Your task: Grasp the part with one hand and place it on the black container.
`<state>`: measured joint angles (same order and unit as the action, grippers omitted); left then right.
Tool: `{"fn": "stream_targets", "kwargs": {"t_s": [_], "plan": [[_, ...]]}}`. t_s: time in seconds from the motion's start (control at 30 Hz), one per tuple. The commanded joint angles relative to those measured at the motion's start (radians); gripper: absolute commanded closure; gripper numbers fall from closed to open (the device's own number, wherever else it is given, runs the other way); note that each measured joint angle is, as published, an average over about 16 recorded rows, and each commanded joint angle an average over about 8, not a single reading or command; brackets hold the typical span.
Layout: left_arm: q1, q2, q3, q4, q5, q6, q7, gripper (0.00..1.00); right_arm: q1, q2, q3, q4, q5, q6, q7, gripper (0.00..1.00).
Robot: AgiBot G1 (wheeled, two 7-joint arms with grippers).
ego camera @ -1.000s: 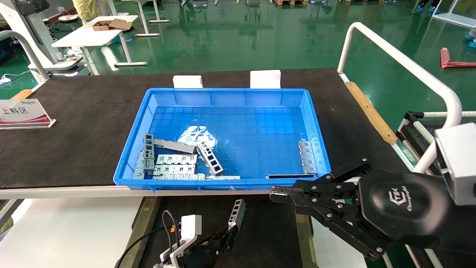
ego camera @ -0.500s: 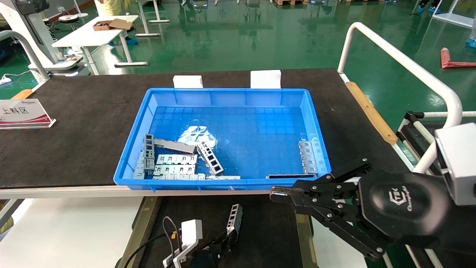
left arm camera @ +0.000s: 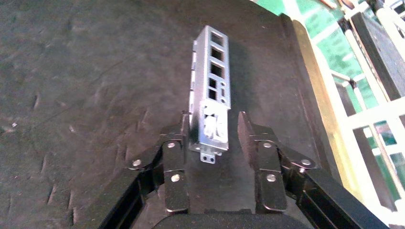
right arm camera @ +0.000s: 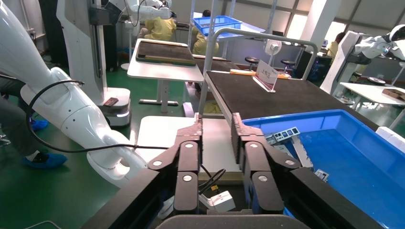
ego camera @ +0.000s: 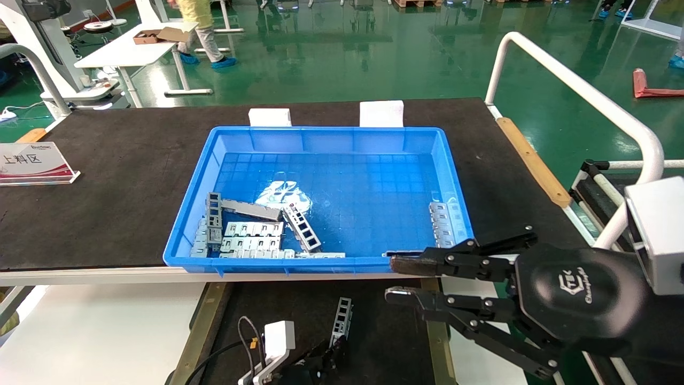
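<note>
Change: over the last second the part (ego camera: 342, 322) has sunk lower and nearer on the left arm, and the right pincer (ego camera: 396, 279), which was nearly shut, has spread its jaws.
Left pincer: low at the near edge, left pincer (left arm camera: 212, 131) has its jaws parted around the part's near end; one finger (left arm camera: 184, 129) touches the part's side, the other stands just clear, so the grip looks slack or releasing.
Part location: it lies flat on the black container (ego camera: 385, 331), the dark tray with brass-coloured rails just near of the bench.
Right pincer: hovering near the blue bin (ego camera: 326, 136) at its near-right corner, released and holding nothing.
Handling: the part reads as thin stamped sheet metal, so light, stiff and smooth-faced; likely to slip or tip if pinched on one edge.
Where to hold: across the two long side walls near one end, as now, away from the cut-out windows.
Risk: let go as it lies, it will probably stay flat on the tray.
Other parts: similar metal pieces (ego camera: 251, 235) lie in the bin's near-left corner.
</note>
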<state>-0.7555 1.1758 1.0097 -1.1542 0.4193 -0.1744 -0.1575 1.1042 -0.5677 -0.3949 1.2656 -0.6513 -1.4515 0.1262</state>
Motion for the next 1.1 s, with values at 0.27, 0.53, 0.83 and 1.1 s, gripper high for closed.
{"fn": "stream_targets", "kwargs": {"t_s": [0.27, 0.53, 0.83, 1.1], "plan": [[0.008, -0.09, 0.001, -0.078, 0.064, 0.095, 0.053, 0.0, 0.0, 0.0, 0.0, 0.0, 0.0, 0.0, 0.0, 0.0], [0.033, -0.218, -0.012, -0.161, 0.122, 0.271, 0.114, 0.0, 0.0, 0.0, 0.0, 0.0, 0.0, 0.0, 0.0, 0.0], [0.028, -0.369, -0.053, -0.18, 0.129, 0.542, 0.162, 0.0, 0.0, 0.0, 0.0, 0.0, 0.0, 0.0, 0.0, 0.0], [0.007, -0.486, -0.103, -0.185, 0.103, 0.747, 0.202, 0.0, 0.0, 0.0, 0.0, 0.0, 0.0, 0.0, 0.0, 0.0]]}}
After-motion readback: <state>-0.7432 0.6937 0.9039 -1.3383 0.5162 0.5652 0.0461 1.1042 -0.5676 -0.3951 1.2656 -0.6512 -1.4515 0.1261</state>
